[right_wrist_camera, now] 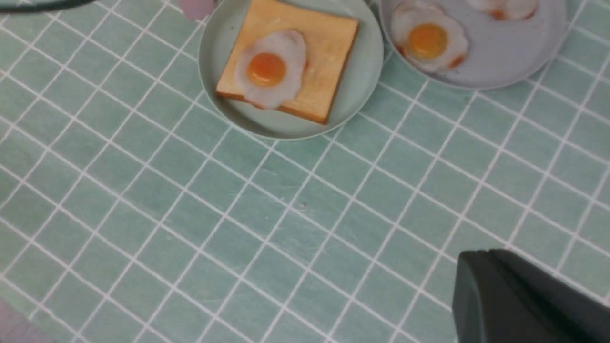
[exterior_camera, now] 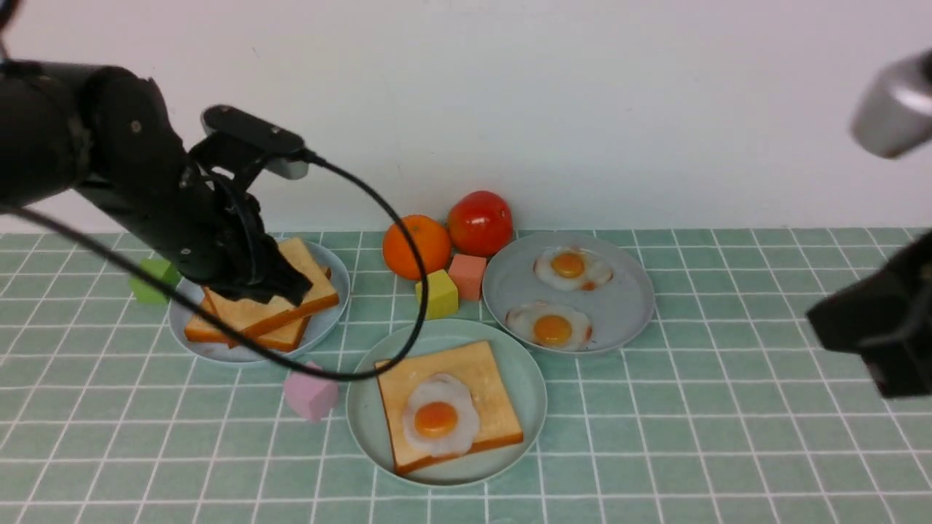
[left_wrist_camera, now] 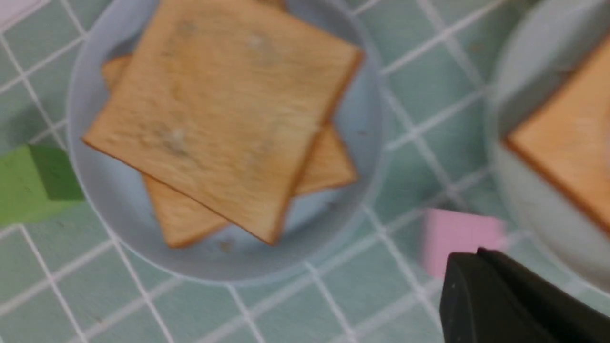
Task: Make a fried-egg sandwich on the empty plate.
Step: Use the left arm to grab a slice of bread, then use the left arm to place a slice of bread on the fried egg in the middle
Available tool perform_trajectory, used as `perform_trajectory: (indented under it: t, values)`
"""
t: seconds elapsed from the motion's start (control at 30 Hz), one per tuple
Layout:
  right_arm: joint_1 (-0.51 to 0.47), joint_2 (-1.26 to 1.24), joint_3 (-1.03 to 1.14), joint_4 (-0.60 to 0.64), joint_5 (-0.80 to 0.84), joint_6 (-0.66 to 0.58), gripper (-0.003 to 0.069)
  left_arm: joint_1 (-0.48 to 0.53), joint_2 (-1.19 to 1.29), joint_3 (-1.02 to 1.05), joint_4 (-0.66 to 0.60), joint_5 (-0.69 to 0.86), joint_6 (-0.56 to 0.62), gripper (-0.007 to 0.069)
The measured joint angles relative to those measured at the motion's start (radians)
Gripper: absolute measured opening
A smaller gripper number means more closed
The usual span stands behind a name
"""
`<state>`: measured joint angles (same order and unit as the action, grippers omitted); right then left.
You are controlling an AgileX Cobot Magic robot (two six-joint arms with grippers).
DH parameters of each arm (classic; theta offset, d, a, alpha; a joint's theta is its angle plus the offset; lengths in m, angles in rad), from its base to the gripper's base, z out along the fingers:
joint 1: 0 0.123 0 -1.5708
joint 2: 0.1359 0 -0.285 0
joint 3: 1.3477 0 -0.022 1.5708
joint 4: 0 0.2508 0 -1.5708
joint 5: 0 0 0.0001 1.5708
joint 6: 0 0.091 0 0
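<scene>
The left gripper [exterior_camera: 280, 287] hung over a pale blue plate [exterior_camera: 331, 316] that held two stacked toasts. The top slice [exterior_camera: 317, 280] lay right below its jaws, set askew on the lower slice [exterior_camera: 280, 338]. Only one dark finger [left_wrist_camera: 500, 295] showed in the left wrist view, so I could not tell how wide those jaws stood, but they were clear of the bread. Off to the jaws' side, toward the other arm, sat the mint plate [exterior_camera: 364, 429]. It bore a square golden-brown base slice [exterior_camera: 495, 378] with a darker orange crust. The egg [exterior_camera: 439, 415] lay flat on that slice, clean white with a round orange yolk, its edge lapping over the crust. A pink block [exterior_camera: 311, 395] stood between the jaws and this plate, just beside its rim. The right gripper [exterior_camera: 866, 331] hovered well apart from everything. Its wrist view gave one finger above bare tiles, with the mint plate far ahead of the jaws, and their opening could not be told. A grey plate [exterior_camera: 626, 291] with two brown-spotted eggs [exterior_camera: 571, 268] lay between the two grippers.
</scene>
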<state>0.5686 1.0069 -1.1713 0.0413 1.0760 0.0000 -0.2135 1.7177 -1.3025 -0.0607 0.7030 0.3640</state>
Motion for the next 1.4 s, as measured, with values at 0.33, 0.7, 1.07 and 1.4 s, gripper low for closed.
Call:
perform_trajectory:
  t: [0.33,0.7,1.07,1.4]
  values:
    - [0.000,-0.019,0.010,0.001,-0.007,0.014,0.0006,0.024,0.216,-0.044,0.134,-0.140,0.078,0.0343]
    - [0.000,-0.019,0.010,0.065,0.015,0.026,0.0015,0.024,0.292,-0.053,0.228,-0.225,0.080,0.0269]
    - [0.000,-0.019,0.010,0.087,0.019,0.026,0.0015,0.016,0.236,-0.053,0.263,-0.180,0.071,0.0021]
    - [0.000,-0.090,0.010,0.049,0.019,0.026,0.0020,-0.306,-0.077,0.142,0.227,-0.128,0.003,0.0021]
